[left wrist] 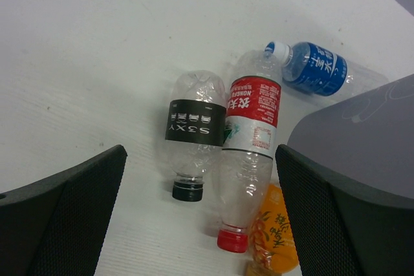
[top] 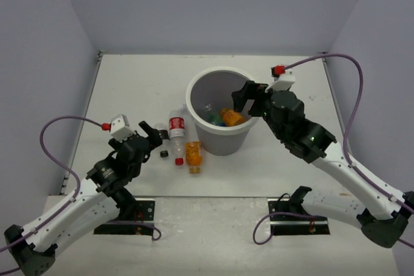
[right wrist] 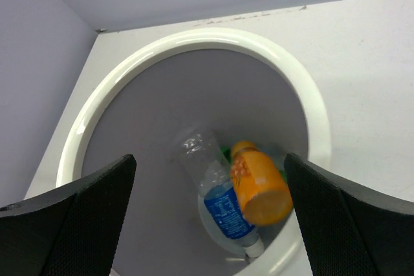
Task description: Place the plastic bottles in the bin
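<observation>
The light-grey bin point(top: 220, 135) with a white rim point(right wrist: 194, 40) stands mid-table. My right gripper point(top: 244, 103) hangs open over it point(right wrist: 208, 218). Below it, inside the bin, lie an orange bottle point(right wrist: 261, 185), slightly blurred, a clear blue-label bottle point(right wrist: 223, 201) and a bit of a green one point(right wrist: 224, 153). My left gripper point(top: 154, 135) is open and empty point(left wrist: 200, 224), low over the table. Ahead of it lie a black-label bottle point(left wrist: 196, 130), a red-label bottle point(left wrist: 251, 134), an orange bottle point(left wrist: 275, 237) and a blue-label bottle point(left wrist: 317, 68). These lie just left of the bin.
The bin's grey wall point(left wrist: 362, 127) rises close to the right of my left gripper's right finger point(left wrist: 349, 224). Grey walls enclose the table on the left, back and right. Purple cables loop from both arms.
</observation>
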Tool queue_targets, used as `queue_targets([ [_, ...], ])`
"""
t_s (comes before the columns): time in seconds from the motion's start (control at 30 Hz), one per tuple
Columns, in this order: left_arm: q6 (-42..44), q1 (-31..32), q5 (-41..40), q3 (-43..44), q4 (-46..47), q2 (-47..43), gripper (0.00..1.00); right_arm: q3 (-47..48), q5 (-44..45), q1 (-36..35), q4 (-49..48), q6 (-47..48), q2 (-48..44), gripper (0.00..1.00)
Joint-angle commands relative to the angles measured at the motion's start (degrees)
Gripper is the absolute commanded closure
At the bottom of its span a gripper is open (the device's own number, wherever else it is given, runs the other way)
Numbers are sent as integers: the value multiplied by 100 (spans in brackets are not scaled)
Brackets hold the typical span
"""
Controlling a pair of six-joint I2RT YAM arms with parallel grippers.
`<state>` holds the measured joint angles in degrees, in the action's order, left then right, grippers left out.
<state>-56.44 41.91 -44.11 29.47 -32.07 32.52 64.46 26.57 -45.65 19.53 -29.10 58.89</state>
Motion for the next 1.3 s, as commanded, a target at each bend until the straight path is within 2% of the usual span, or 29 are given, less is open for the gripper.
queue_targets([
  [0.0, 46, 10, -43, 244, 150, 189, 0, -94, 543, 142, 88, -115, -460, 1],
  [0.17, 450, 10, 528, 161, 796, 460, 0, -683, 1046, 598, 370, -373, -1386, 1],
  [0.33, 394, 1, 373, 153, 848, 747, 0, -1267, 1245, 1038, 1150, -1277, -1987, 1],
  [0.5, 232, -7, 250, 91, 856, 981, 0, -2223, 734, 1049, 1866, -2585, -2723, 1],
  [0.63, 121, -31, 176, -38, 1035, 1216, 0, -3247, 604, 1041, 1792, -3301, -3517, 1],
  [0.73, 188, -221, 442, -60, 1210, 1518, 0, -3456, 604, 1047, 1709, -3220, -4179, 1],
  [0.87, 348, -718, 1115, -256, 1687, 1826, 0, -3468, 661, 1041, 1813, -3171, -4571, 1],
  [0.97, 353, -1157, 1405, -468, 1867, 2013, 0, -3431, 674, 1049, 1950, -3180, -4605, 1],
  [1.1, 445, -1288, 1578, -729, 2503, 2206, 1, -3414, 667, 1044, 1994, -3163, -4432, 1],
  [1.27, 614, -1299, 1808, -682, 2851, 2794, 4, -3328, 596, 1049, 2088, -3205, -4196, 1],
])
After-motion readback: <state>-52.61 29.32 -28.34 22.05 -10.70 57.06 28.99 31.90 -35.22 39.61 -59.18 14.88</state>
